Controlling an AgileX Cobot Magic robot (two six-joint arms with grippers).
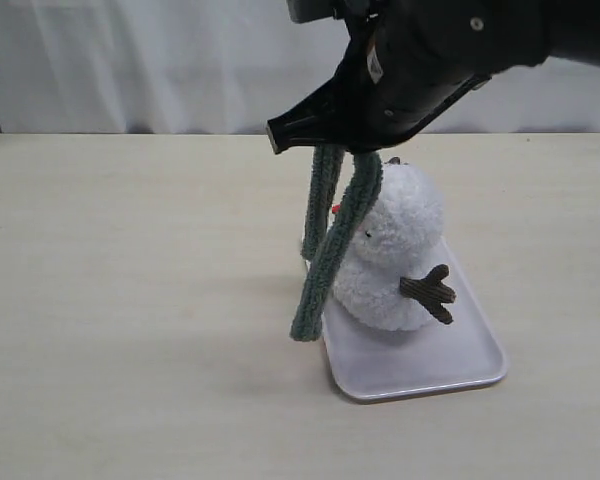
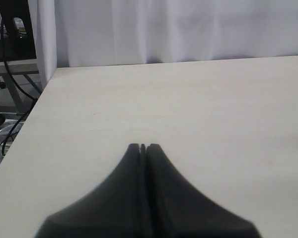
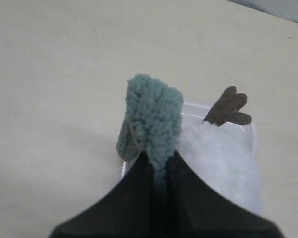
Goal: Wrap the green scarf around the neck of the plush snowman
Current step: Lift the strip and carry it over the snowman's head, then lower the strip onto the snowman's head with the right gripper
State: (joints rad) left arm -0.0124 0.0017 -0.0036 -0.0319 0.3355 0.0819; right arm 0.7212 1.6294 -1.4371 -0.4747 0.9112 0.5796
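Strands of the green scarf [image 1: 325, 250] hang straight down from the right hand [image 1: 302, 126] gripping it in the exterior view, just before the plush snowman [image 1: 402, 250]; the snowman's neck [image 1: 380, 263] lies below that hand. Left wrist view: left hand [image 2: 143, 147] clenched on nothing, over the bench [image 2: 188, 99]. Right wrist view: the scarf's fold pokes past the fingertips, so the right arm is the nearer.

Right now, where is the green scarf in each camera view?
Exterior view: the green scarf hangs doubled at the centre, in front of the face of the plush snowman.
Left wrist view: not in it.
Right wrist view: centre, pinched in the right gripper.
Shared landmark: the snowman's brown twig arm, seen in the exterior and right wrist views.
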